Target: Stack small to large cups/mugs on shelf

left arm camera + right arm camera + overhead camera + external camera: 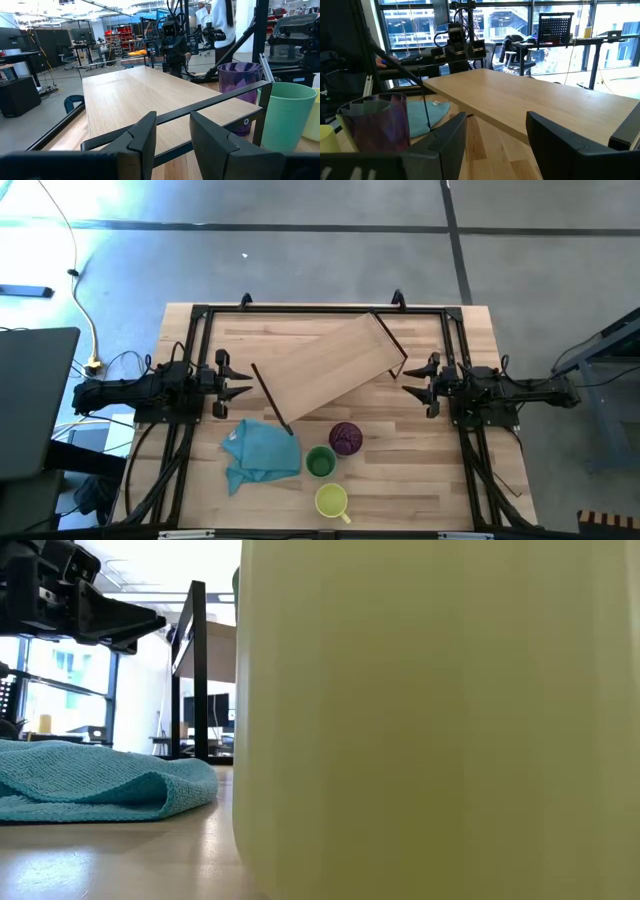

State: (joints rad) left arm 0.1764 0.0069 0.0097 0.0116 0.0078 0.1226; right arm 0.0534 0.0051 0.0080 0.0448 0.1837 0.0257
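Observation:
The light-wood shelf (330, 367) stands slantwise on its black legs in the middle of the table. Near it, toward the near edge, stand the purple tumbler (345, 438), the green cup (320, 461) and the yellow mug (332, 501), handle toward the right. The yellow mug's wall (430, 720) fills most of the low view. My left gripper (245, 380) hovers open at the shelf's left end. My right gripper (408, 376) hovers open at its right end. Both touch nothing. The left wrist view shows the tumbler (239, 82) and green cup (287, 117) beyond the shelf's leg.
A crumpled teal cloth (260, 452) lies left of the cups, beside the shelf's near-left leg (272, 400). A black frame (320, 310) runs around the table's far and side edges. Bare tabletop lies right of the cups. A person (220, 20) stands beyond the table.

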